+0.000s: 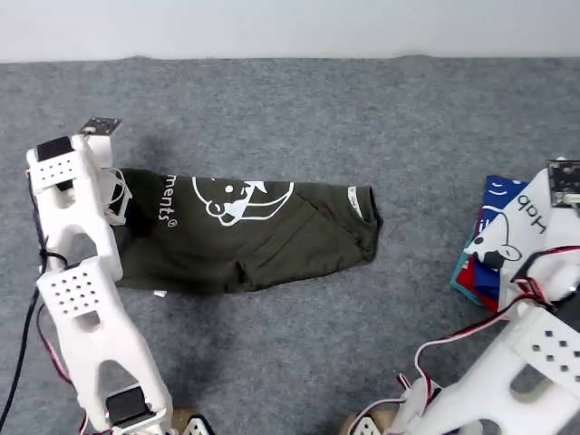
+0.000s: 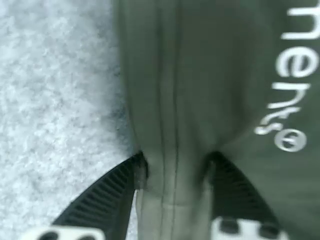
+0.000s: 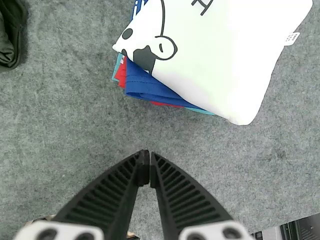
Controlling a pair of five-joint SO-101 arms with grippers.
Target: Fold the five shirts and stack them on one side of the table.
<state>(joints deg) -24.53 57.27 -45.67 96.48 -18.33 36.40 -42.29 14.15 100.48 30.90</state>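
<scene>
Left claw (image 2: 177, 160) is closing on the shirt (image 1: 263, 236) at 9 o'clock; its length runs toward the stack (image 1: 503, 236) at 3 o'clock, by the clenched right claw (image 3: 150, 167).

Robot lab bench, grey felt-covered table (image 1: 299, 109), plain white wall (image 1: 290, 27), exposed servo wires (image 1: 467, 337) by white printed arms.

- Olive shirt (image 1: 272, 245): dark green, white print.
- Stack (image 3: 225, 55), right: white top with black drawing; blue, red, teal beneath.
- Desk (image 1: 317, 118): mottled grey.
</scene>
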